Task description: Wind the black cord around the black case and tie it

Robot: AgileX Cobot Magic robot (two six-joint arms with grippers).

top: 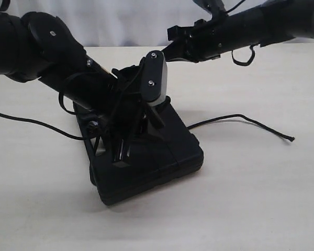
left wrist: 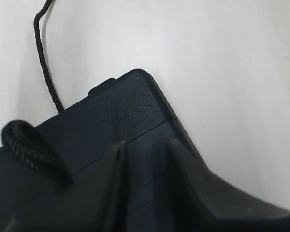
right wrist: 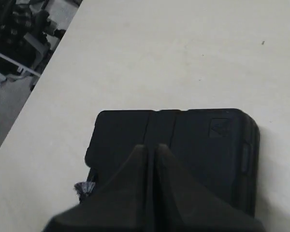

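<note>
The black case [top: 165,157] lies flat in the middle of the table. One stretch of the black cord [top: 235,119] trails off to the right and ends in a loose tip. My left gripper [top: 120,151] hovers above the case lid and stands open, with only the ribbed lid [left wrist: 125,106] showing between the fingers of the gripper [left wrist: 147,145]. A thick cord loop [left wrist: 31,147] rises beside it, and thinner cord [left wrist: 43,63] runs away over the table. My right gripper [right wrist: 148,147] hovers over the case [right wrist: 203,140] with its jaws shut and nothing visible between them. A frayed cord end [right wrist: 83,188] peeks out beside it.
Both black arms cross above the case, the right arm [top: 240,34] coming in from the upper right. A thin black line [top: 31,123] runs over the table from the left edge to the case. The table's far edge [right wrist: 53,53] borders a cluttered floor.
</note>
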